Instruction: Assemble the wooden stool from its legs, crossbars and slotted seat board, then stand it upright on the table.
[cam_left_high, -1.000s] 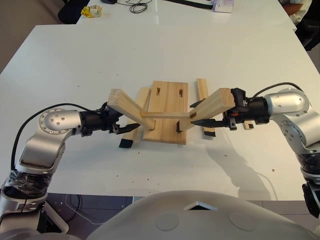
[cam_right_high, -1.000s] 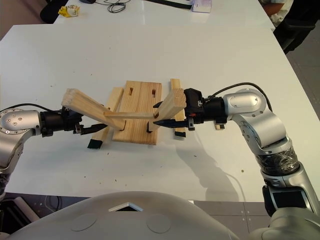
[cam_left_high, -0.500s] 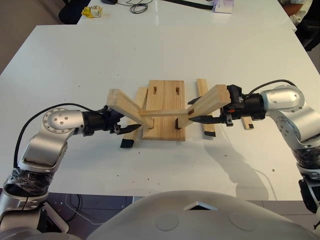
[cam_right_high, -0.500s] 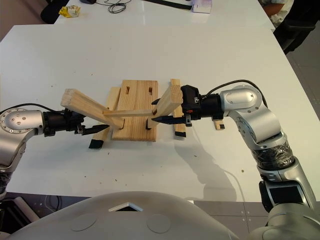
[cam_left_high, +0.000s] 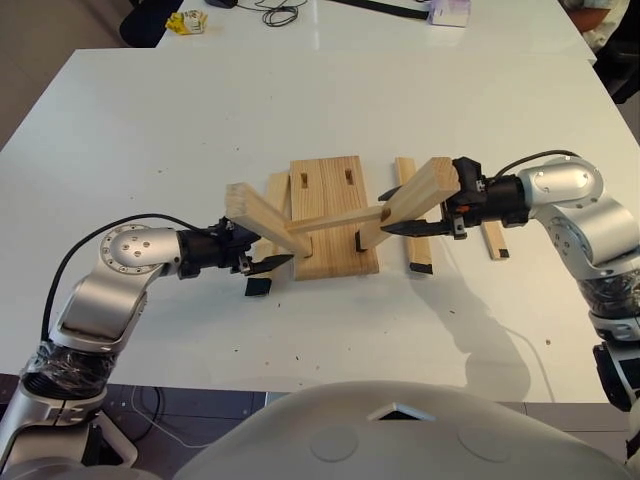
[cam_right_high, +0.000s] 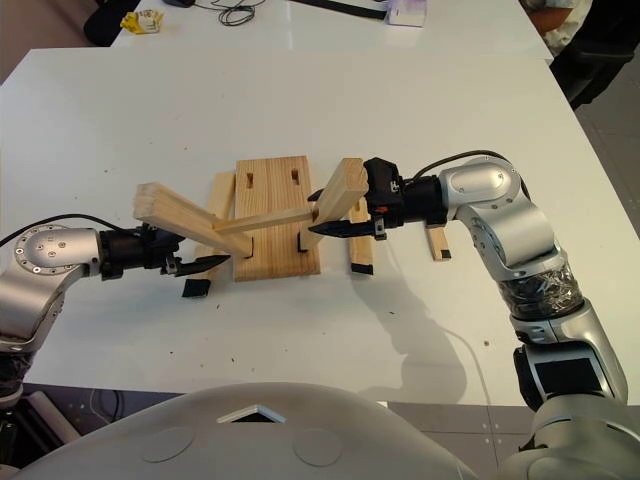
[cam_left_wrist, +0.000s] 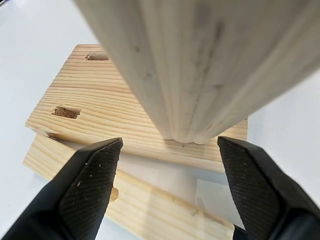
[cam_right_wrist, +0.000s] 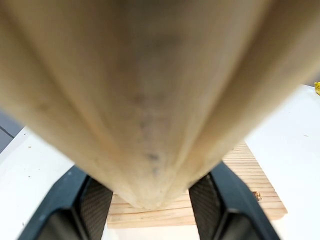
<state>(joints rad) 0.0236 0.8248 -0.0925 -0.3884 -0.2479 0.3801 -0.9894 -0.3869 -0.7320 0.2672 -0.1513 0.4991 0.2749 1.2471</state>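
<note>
Your right gripper, jaws clamped on the right one of the legs joined by the crossbar, holds them over the seat board, your left gripper open around the left leg; next, I judge, align with its 6 o'clock slots.

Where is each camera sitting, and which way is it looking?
Left eye view: on the head, looking down at the table; both arms show.
Right eye view: beside it, sharing that scene.
Left wrist view: left wrist, looking past left gripper and left leg at the seat board.
Right wrist view: right wrist, along right leg; right gripper and seat board show.
</note>
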